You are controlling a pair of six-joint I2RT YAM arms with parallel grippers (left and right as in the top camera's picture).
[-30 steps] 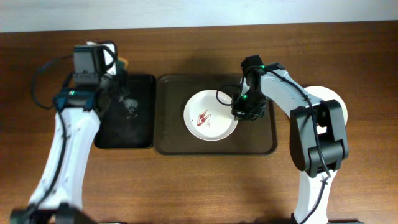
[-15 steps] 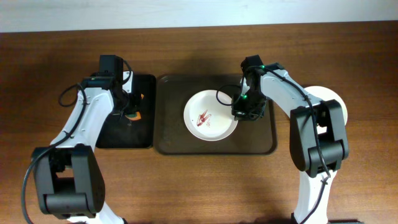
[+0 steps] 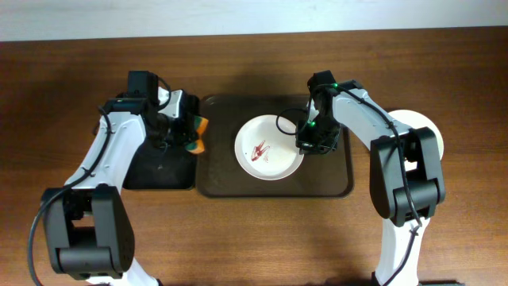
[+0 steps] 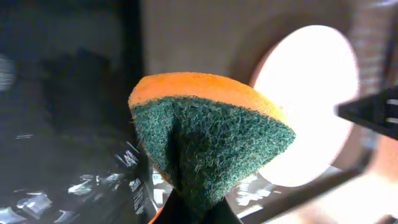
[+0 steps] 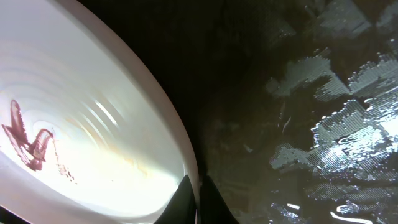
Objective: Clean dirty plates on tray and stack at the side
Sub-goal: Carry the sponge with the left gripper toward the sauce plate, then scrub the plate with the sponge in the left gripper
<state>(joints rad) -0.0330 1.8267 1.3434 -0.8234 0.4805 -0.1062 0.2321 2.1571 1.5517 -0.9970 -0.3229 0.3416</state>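
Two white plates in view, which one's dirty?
The plate on the brown tray: red smears inside, right gripper pinching its rim. The plate off the tray, far right, shows none.

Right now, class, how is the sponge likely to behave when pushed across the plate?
Probably soft: the sponge bends into a wedge where the left gripper pinches it. Its rough green face should drag, not slip.

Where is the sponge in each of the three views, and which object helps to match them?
Overhead: the sponge is at the brown tray's left edge, left of the white plate.
Left wrist: it fills the centre, with the plate at upper right.
Right wrist: not in view.
Shared landmark: the white plate, seen in all three.
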